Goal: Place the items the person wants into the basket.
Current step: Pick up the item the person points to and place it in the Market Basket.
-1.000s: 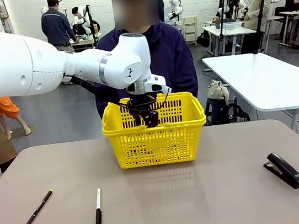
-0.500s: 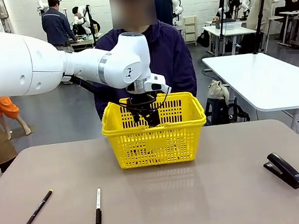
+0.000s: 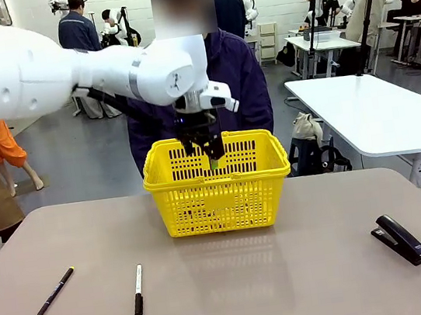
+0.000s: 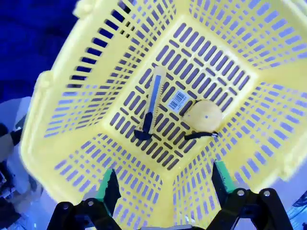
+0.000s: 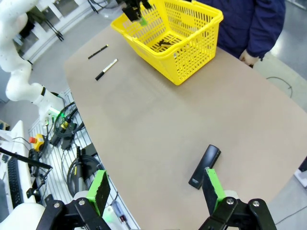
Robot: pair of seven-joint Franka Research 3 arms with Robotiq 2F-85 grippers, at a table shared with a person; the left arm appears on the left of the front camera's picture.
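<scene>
The yellow basket (image 3: pixel 220 199) stands at the table's far middle, in front of the person (image 3: pixel 238 75) in a dark navy jacket. My left gripper (image 3: pixel 206 149) hangs open just above the basket's rim, holding nothing. Looking down along it, the left gripper (image 4: pixel 164 187) is over the basket (image 4: pixel 81 110), where a yellow-and-black utility knife (image 4: pixel 154 100) and a yellow tape measure (image 4: pixel 204 115) lie on the floor. A black stapler (image 3: pixel 399 239) lies on the table at the near right. My right gripper (image 5: pixel 156 189) is open and empty, high above the stapler (image 5: pixel 205 166).
A thin black pen with a yellow tip (image 3: pixel 54 292) and a white marker with a black cap (image 3: pixel 138 290) lie at the near left of the brown table (image 3: pixel 276 289). A white table (image 3: pixel 377 114) stands behind on the right.
My left gripper has risen from inside the basket to just above its rim. The right arm and the things on the table have not moved.
</scene>
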